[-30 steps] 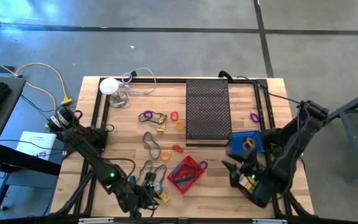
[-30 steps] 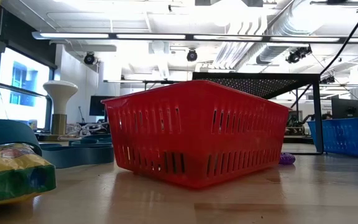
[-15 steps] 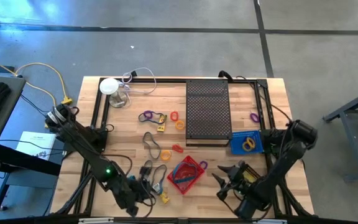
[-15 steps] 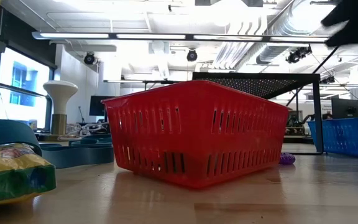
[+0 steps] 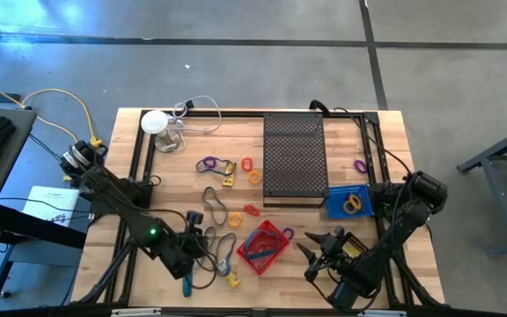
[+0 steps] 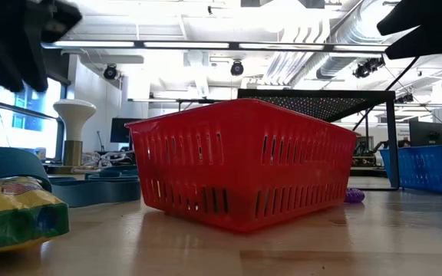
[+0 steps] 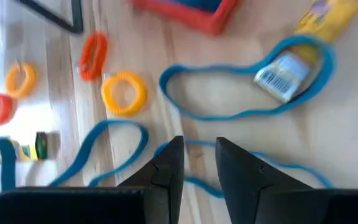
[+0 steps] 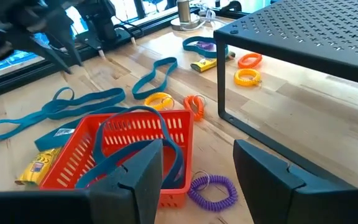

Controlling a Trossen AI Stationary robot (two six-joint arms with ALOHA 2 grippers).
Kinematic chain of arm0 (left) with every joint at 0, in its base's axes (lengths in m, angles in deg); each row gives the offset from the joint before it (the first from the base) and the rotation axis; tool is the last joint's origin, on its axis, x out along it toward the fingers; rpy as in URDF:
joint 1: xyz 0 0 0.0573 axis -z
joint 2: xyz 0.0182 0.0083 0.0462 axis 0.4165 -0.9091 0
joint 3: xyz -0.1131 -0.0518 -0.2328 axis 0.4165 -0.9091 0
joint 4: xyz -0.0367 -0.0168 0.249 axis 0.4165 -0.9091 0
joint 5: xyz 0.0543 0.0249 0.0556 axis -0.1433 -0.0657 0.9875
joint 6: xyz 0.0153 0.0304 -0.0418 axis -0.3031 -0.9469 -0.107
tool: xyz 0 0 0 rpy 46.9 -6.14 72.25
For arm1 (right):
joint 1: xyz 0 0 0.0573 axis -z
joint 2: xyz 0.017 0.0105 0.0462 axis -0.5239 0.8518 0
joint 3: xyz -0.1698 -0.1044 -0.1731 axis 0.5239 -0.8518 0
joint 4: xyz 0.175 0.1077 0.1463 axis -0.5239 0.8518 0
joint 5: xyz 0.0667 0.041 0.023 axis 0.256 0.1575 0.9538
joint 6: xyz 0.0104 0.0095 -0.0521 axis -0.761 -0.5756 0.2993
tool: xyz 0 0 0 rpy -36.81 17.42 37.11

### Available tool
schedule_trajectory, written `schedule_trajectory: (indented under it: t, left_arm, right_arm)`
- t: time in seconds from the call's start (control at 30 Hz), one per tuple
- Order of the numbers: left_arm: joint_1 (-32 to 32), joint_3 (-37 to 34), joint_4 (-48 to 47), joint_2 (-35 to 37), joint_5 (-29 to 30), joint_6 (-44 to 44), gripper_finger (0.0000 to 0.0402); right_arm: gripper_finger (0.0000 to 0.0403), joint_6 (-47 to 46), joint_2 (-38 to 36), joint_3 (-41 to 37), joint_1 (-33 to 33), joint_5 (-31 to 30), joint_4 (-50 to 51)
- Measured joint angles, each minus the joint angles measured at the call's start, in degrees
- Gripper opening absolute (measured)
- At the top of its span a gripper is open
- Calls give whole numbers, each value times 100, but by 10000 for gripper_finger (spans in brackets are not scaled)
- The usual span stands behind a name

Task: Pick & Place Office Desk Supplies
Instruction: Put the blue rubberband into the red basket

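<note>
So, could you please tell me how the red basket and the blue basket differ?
The red basket sits skewed near the front edge with a blue loop draped in it; the blue basket sits square beside the black tray, holding two yellow rings. Both are slotted plastic.

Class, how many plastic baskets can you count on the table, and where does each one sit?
2. The red basket sits near the table's front edge. The blue basket sits by the black perforated tray's right front corner. None appears hidden.

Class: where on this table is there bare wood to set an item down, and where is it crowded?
Bare: between the lamp and black tray, and between red basket and right claw. Crowded: loops left of the basket.
</note>
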Motion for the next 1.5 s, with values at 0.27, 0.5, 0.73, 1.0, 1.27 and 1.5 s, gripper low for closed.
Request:
schedule_trajectory:
  t: [0.27, 0.5, 0.73, 1.0, 1.27, 1.5]
  left_arm:
    - [-61, -584, 661, 0, -90, 540, 86]
    - [-188, -675, 667, 0, -114, 2004, 86]
    - [-382, -989, 612, 0, -155, 2387, 86]
    - [-431, -1179, 907, 0, -428, 2569, 86]
    - [-440, -1179, 1040, -43, -430, 2601, 86]
    - [-626, -1179, 1019, -544, -425, 3169, 86]
  right_arm:
    - [183, 142, -2, 0, 14, 14, -101]
    - [183, 647, -4, 0, 21, 14, -457]
    - [183, 1066, -7, 0, 21, 72, -772]
    - [183, 1343, -7, 0, 25, 82, -877]
    - [183, 1344, -7, 0, 25, 79, -904]
    - [183, 1344, -7, 0, 25, 79, -932]
